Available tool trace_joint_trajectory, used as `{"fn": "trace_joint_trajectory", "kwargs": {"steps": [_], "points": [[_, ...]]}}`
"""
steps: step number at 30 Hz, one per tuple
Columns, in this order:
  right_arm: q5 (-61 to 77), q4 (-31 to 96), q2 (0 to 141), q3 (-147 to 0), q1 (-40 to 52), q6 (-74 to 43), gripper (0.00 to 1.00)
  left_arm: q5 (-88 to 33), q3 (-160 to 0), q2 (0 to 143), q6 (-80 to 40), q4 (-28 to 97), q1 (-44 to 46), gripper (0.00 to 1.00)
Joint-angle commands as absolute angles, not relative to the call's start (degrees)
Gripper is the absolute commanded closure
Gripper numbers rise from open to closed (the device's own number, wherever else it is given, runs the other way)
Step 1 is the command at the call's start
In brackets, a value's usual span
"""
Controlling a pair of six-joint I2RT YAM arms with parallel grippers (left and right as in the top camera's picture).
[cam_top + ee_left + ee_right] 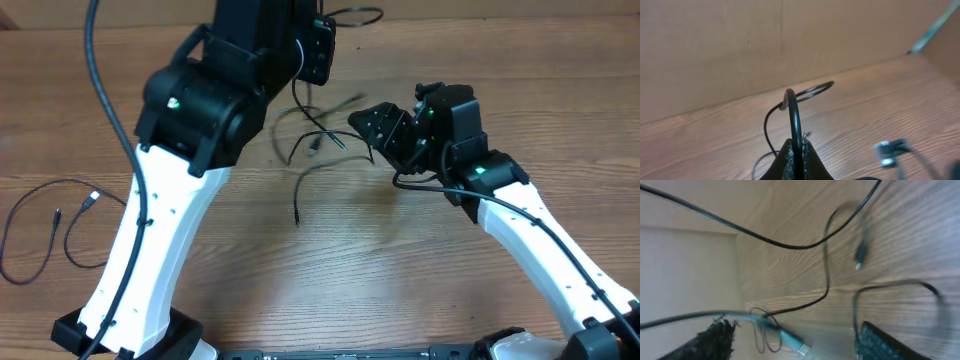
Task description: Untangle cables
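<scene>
White arms, black joints

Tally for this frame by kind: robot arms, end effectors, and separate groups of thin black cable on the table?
Robot arms: 2 (left arm, right arm)
End effectors: 2 (left end effector, right end effector)
Thin cable groups: 2 (tangled bunch, loose cable at far left); cords inside the bunch cannot be counted
Total: 6

Two arms, one lone cable, tangled cables beyond counting.

Loose cables clutter the middle; near tabletop lies open.
</scene>
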State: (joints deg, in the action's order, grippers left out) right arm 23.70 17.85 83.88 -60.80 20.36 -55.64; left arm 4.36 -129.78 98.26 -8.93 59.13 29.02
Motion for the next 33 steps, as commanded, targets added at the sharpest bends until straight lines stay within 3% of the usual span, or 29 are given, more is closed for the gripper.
{"fn": "trace_joint_trajectory", "kwargs": {"steps": [1,2,3,4,7,14,20,26,30,33], "points": [[23.22,17.61,87.57,-61.34,21.87,-64.47,0.37,-0.12,-132.22,97.69,-11.86,59.16,28.99,0.96],[23.27,17.63,88.33,-61.34,22.24,-64.99,0.43,-0.03,-132.22,97.69,-11.86,59.16,28.99,0.96],[24.6,17.82,89.82,-61.34,23.0,-65.17,0.62,-0.03,-132.22,97.69,-11.86,59.27,28.99,0.96],[25.26,18.22,90.32,-61.34,23.29,-65.17,0.71,0.01,-132.22,97.69,-11.84,59.35,28.88,0.96],[24.56,21.5,90.65,-61.12,24.03,-63.99,0.83,2.68,-132.22,97.69,-11.81,59.4,28.84,0.96],[11.62,35.24,90.67,-61.12,24.03,-61.01,0.82,15.68,-132.22,97.69,-14.55,59.4,28.69,0.96],[3.25,41.56,90.67,-61.12,24.05,-61.01,0.68,15.44,-132.22,97.76,-20.16,61.54,28.23,0.96],[2.52,43.38,90.67,-61.12,24.05,-61.01,0.58,-2.61,-132.2,97.8,-27.33,71.88,26.81,0.96],[2.37,43.24,90.67,-61.12,24.05,-61.04,0.55,-4.56,-132.2,97.86,-41.85,81.89,26.41,0.96],[2.37,43.22,90.67,-61.12,24.05,-61.01,0.55,-4.51,-132.22,97.69,-45.19,82.81,25.8,0.96]]}}
